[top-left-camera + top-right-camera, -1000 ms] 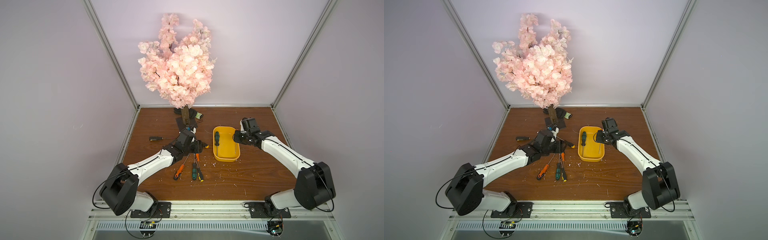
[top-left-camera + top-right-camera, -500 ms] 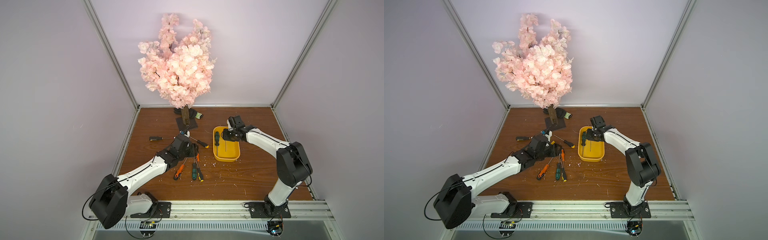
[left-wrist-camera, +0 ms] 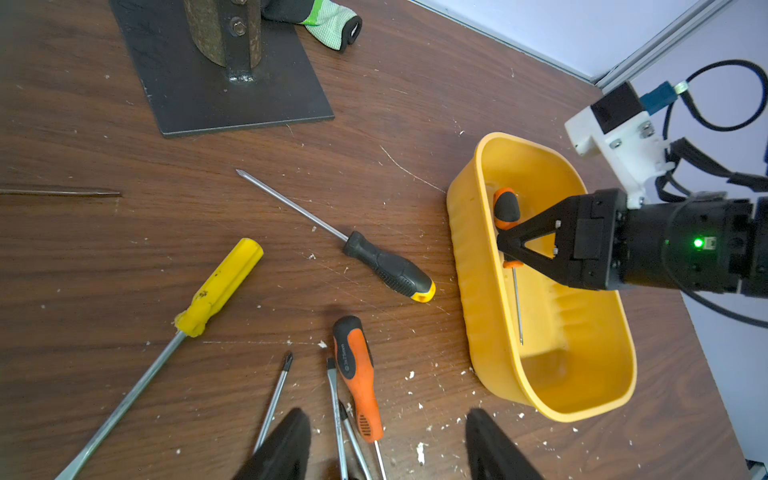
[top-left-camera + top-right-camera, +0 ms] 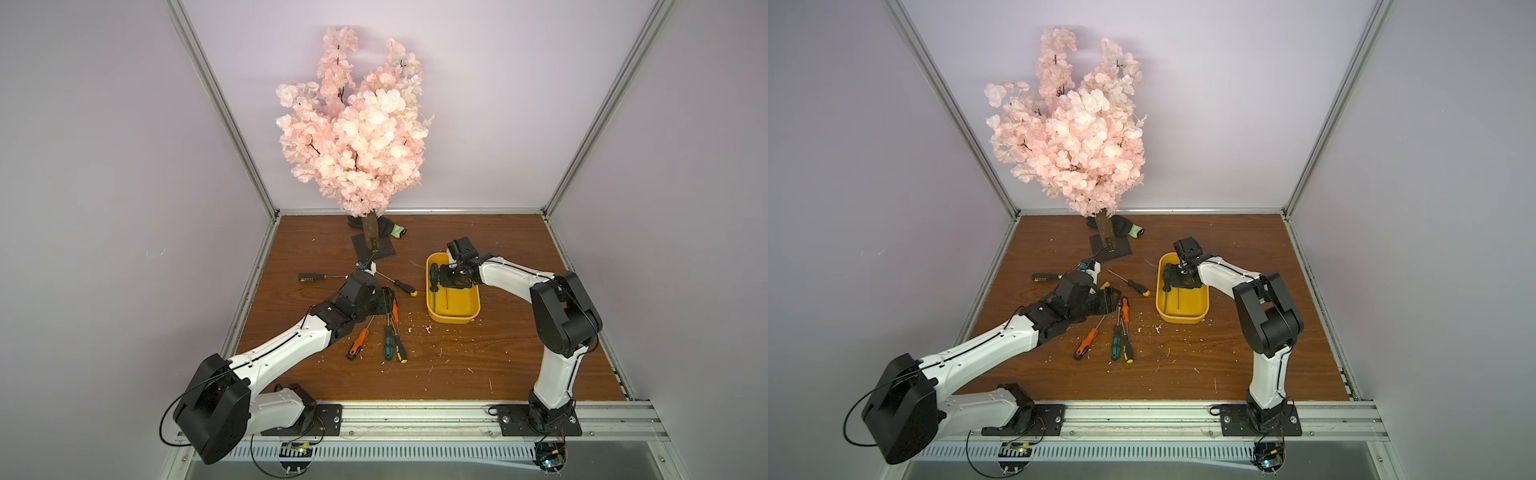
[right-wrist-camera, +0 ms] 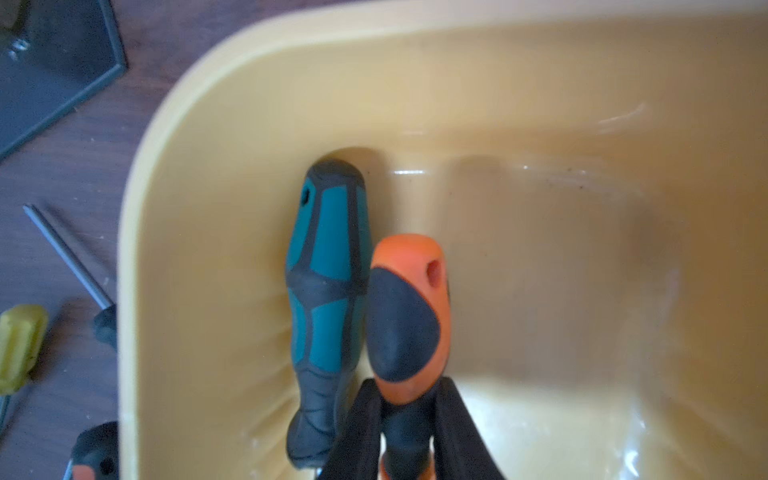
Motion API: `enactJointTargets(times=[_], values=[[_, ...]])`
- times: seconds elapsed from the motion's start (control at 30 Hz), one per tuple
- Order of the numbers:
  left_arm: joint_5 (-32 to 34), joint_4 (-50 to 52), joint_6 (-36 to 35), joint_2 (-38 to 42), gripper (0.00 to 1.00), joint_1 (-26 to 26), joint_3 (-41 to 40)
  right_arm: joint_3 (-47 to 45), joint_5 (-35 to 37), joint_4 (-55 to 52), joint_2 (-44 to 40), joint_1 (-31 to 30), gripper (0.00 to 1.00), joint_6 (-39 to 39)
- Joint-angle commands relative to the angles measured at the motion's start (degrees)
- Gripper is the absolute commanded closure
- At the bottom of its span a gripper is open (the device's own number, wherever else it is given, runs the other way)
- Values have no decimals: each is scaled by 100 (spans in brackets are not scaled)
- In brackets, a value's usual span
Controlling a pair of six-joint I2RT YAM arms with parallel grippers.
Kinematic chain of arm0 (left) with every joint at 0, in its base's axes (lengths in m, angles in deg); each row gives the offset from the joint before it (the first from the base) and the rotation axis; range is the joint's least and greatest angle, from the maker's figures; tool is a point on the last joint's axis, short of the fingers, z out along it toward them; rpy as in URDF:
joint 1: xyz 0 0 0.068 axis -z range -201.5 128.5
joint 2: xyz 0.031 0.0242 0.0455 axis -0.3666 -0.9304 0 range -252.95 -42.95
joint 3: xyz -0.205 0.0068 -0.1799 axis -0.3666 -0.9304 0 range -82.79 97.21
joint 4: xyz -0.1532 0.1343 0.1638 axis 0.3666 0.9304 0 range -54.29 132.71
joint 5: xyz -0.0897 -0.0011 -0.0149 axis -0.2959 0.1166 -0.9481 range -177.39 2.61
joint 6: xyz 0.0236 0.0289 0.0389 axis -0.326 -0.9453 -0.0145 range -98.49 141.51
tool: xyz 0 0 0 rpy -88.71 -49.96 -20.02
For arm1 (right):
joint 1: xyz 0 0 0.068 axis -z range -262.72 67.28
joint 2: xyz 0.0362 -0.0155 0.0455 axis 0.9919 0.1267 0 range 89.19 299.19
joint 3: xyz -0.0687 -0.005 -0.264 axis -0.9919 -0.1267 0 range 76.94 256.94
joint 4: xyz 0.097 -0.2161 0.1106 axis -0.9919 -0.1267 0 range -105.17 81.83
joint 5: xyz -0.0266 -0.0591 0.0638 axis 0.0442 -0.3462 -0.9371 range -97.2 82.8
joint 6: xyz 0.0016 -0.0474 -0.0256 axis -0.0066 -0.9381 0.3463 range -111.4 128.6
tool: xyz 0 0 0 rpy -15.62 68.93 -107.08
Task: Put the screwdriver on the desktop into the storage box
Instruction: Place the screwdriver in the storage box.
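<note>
We've got the right pincer [image 5: 405, 419] clamped on the orange screwdriver [image 5: 409, 316], inside the box [image 4: 453, 328], just beside a green screwdriver [image 5: 328, 270] lying along its wall. The box sits right of the middle of the desk [image 4: 498, 365]. Our left pincer [image 3: 387, 419] gapes wide and empty above the loose screwdrivers [image 4: 387, 348] left of the box, near the middle of the desk.
</note>
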Motion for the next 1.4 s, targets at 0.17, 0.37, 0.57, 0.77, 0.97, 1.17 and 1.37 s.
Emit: enactJointTargets(times=[0.17,0.37,0.57,0.77,0.97,1.17,1.37], values=[[119,140,32,63,37,-41,-73,261,-107,77,12,-110,75,-19],[107,135,11,38,37,-53,-66,289,-114,62,8,-118,72,-10],[92,140,3,-3,37,-49,-62,349,-115,-8,-18,-142,65,-19],[89,135,4,-29,37,-59,-60,361,-115,-61,-118,-145,64,-36],[105,149,-4,-31,36,-76,-58,303,-112,-133,-383,-154,64,-58],[107,159,-31,-75,36,-107,-20,145,6,-249,-806,-153,64,-114],[22,157,-20,-220,37,-103,41,-163,34,-297,-1249,-154,64,-133]])
